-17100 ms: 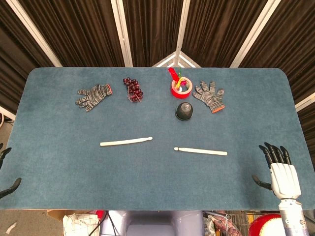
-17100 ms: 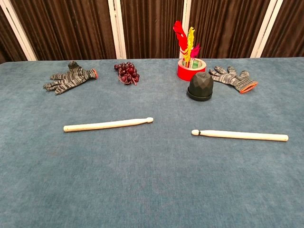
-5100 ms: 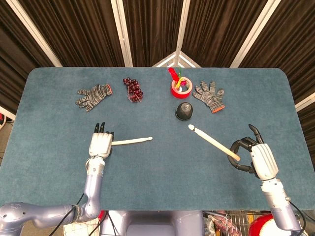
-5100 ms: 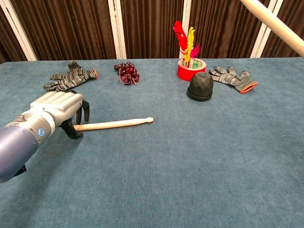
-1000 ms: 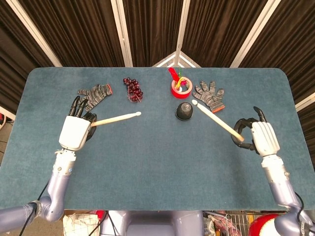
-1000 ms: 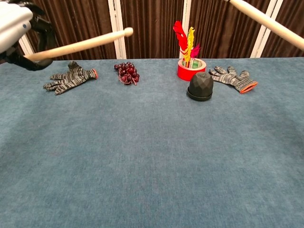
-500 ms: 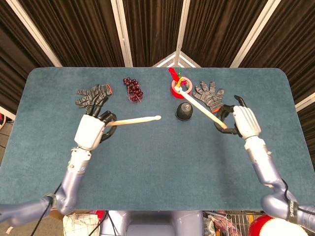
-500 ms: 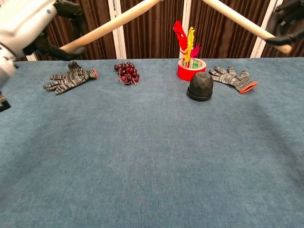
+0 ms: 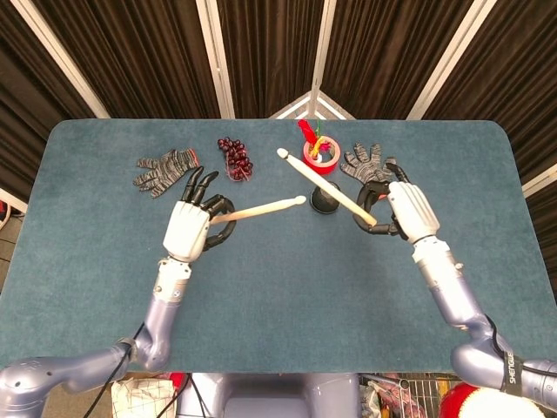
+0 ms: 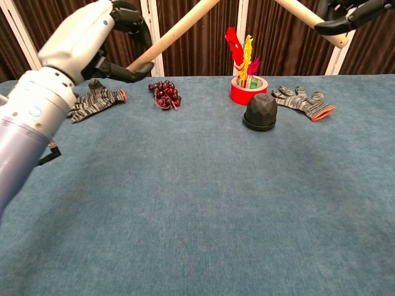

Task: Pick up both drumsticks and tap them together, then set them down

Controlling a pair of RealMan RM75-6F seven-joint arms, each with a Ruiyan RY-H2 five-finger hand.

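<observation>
Both pale wooden drumsticks are held up above the blue table (image 9: 278,287). My left hand (image 9: 193,225) grips the butt of one drumstick (image 9: 261,209), whose tip points right toward the table's middle. My right hand (image 9: 402,211) grips the other drumstick (image 9: 324,185), which slants up and left with its tip over the far centre. In the head view the two tips lie close together, the left stick's tip just beside the right stick's shaft; touching or apart I cannot tell. The chest view shows the left hand (image 10: 92,37), its drumstick (image 10: 173,31), the right hand (image 10: 349,12) and its drumstick (image 10: 308,15) rising out of frame.
Along the far side lie a striped glove (image 9: 165,168), a bunch of dark red grapes (image 9: 235,158), a red tape roll with feathers (image 9: 318,152), a black faceted dome (image 10: 260,111) and a second striped glove (image 9: 369,165).
Both hands have moved inward toward the table's middle. The drumstick tips have come from lying on the table to nearly meeting above the far centre.
</observation>
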